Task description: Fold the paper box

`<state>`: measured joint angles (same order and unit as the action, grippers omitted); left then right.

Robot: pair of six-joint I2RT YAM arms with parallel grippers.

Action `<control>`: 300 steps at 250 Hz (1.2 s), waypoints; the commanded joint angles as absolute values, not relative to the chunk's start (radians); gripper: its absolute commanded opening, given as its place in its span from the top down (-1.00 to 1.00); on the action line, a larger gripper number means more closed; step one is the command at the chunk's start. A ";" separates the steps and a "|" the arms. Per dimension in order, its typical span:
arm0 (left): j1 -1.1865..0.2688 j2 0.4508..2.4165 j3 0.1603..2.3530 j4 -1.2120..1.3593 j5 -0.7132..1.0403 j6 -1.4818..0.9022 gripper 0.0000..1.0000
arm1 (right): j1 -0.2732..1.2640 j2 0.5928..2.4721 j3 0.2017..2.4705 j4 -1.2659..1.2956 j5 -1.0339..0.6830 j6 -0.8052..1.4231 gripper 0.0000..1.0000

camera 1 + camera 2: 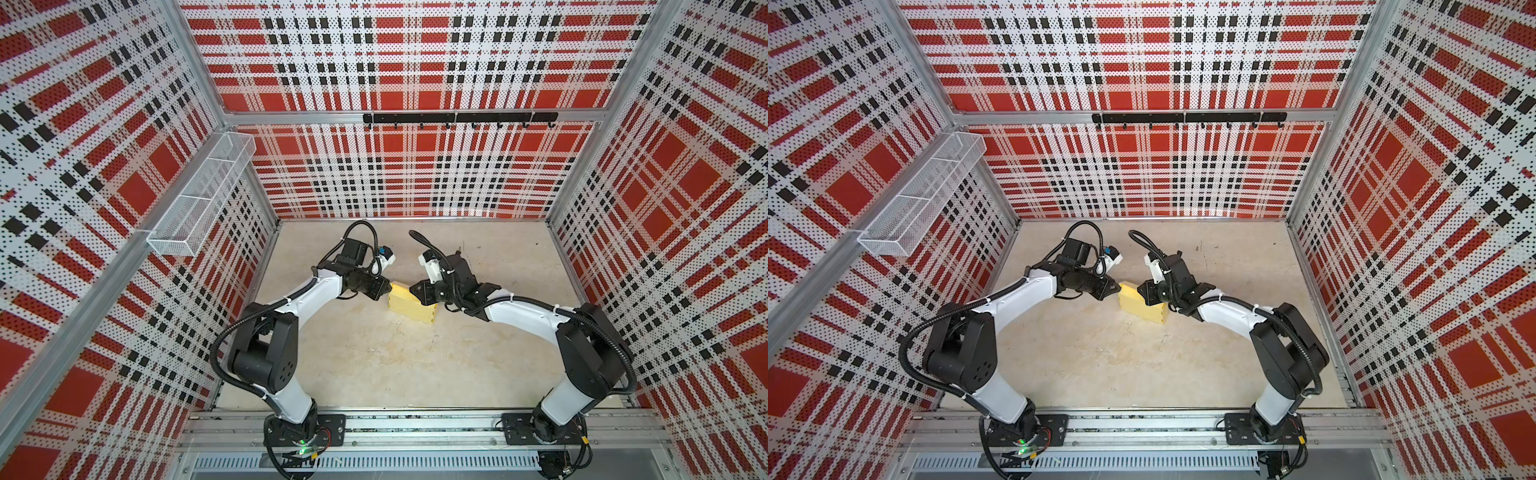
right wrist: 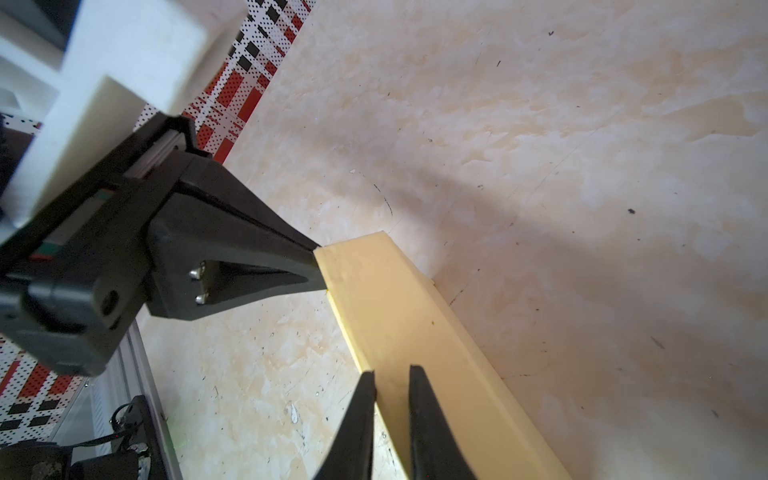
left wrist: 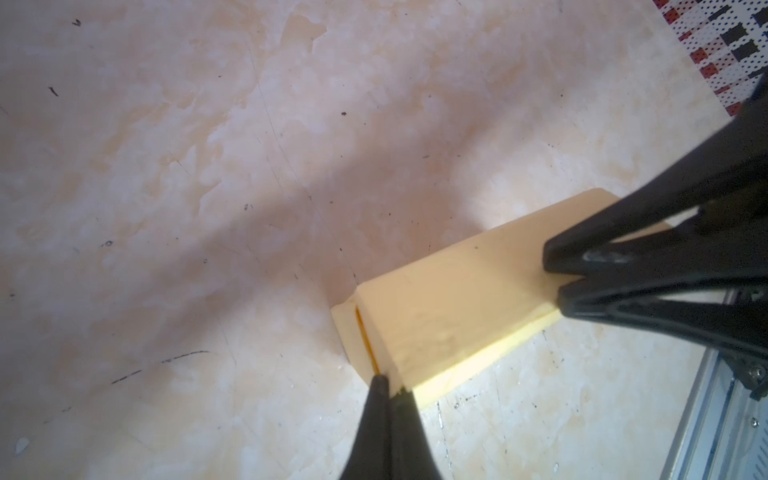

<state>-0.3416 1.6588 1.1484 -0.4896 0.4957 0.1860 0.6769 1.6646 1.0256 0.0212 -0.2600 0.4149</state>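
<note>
The paper box is pale yellow card, folded into a small flat box, and lies mid-table. My left gripper is shut, its tip pressed against the box's left end beside a slit; the right wrist view shows that tip at the end corner. My right gripper straddles the box's long upper edge. One finger sits on the top face and one against the side, slightly parted. It also shows on the box's top in the left wrist view.
A beige marbled tabletop fills the floor between plaid perforated walls. A white wire basket hangs on the left wall and a black hook rail on the back wall. Both arm bases stand on the front aluminium rail.
</note>
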 commanded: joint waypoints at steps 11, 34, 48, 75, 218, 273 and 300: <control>-0.346 1.636 1.126 -0.512 0.511 0.189 1.00 | 0.689 1.684 0.987 0.018 -0.227 0.420 0.65; -0.347 1.623 1.116 -0.503 0.505 0.195 1.00 | 0.691 1.683 0.969 0.043 -0.225 0.424 0.65; -0.346 1.624 1.108 -0.490 0.500 0.195 1.00 | 0.690 1.687 0.962 0.049 -0.218 0.419 0.65; -0.345 1.622 1.117 -0.500 0.502 0.193 0.93 | 0.690 1.690 0.959 0.044 -0.207 0.420 0.65; -0.334 1.555 1.098 -0.489 0.499 0.197 0.64 | 0.692 1.718 0.935 0.092 -0.195 0.419 0.67; -0.325 1.509 1.114 -0.512 0.522 0.198 0.61 | 0.689 1.731 0.934 0.100 -0.199 0.419 0.67; -0.317 1.493 1.125 -0.512 0.538 0.191 0.62 | 0.689 1.731 0.924 0.115 -0.199 0.418 0.67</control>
<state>-0.3309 1.5349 1.1107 -0.4992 0.5022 0.1913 0.6861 1.6890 0.9661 0.1768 -0.2234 0.4152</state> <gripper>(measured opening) 0.193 0.168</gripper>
